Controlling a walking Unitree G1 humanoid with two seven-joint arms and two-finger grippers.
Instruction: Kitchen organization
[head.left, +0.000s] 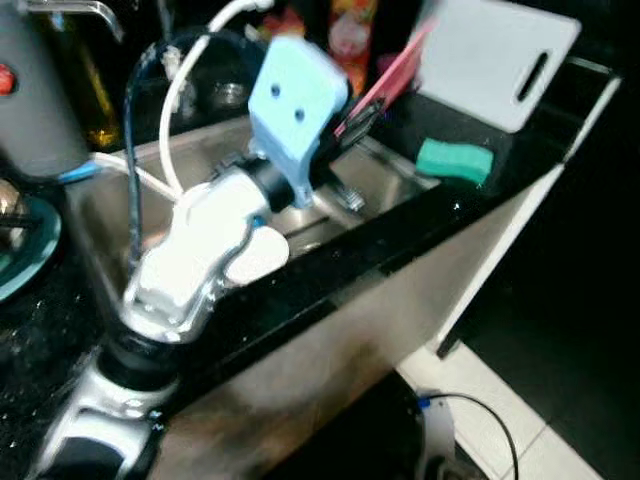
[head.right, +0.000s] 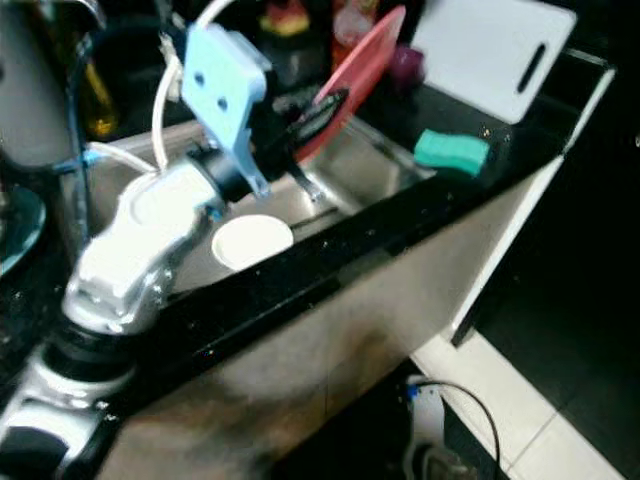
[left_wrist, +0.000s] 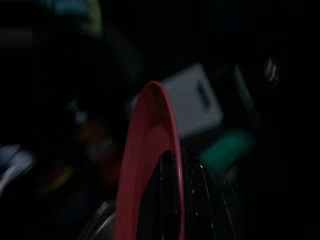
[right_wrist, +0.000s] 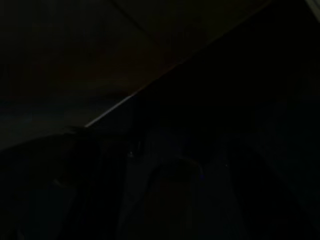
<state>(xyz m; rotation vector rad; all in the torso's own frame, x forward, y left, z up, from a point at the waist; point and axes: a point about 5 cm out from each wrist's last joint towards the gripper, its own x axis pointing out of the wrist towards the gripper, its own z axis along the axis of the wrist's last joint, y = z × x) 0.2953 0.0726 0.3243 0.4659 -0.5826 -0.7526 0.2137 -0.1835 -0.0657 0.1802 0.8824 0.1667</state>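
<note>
Left arm is extended over the sink (head.right: 350, 160). The left gripper (head.right: 315, 112) has its black fingers closed on a red plate (head.right: 365, 65), which I hold on edge, tilted, above the right part of the basin. From the left wrist view the plate (left_wrist: 150, 155) stands nearly upright between the fingers, so the grip is on the rim only.

Surroundings: a white plate (head.right: 252, 241) lies flat on the sink floor below and toward me. A green sponge (head.right: 452, 151) sits on the black tabletop (head.right: 420, 215) right of the sink. A white cutting board (head.right: 495, 55) leans at the back right. Bottles (head.left: 345, 30) are crowded behind the sink, just beyond the raised plate.

Right arm hangs idle. Its wrist view is too dark; I cannot tell how the right gripper's fingers stand.

Risks, as I judge them:
- Edge grip on a smooth plate: it may pivot or slip out if I swing the arm quickly, and drop onto the white plate or the steel basin.
- The raised rim is near the bottles and the cutting board; a further reach could knock them over.
- My head views are blurred, so depth to the sink wall is uncertain; lowering blind could strike the rim.
- Loose arm cables (head.left: 170, 90) hang above the basin and may snag.
</note>
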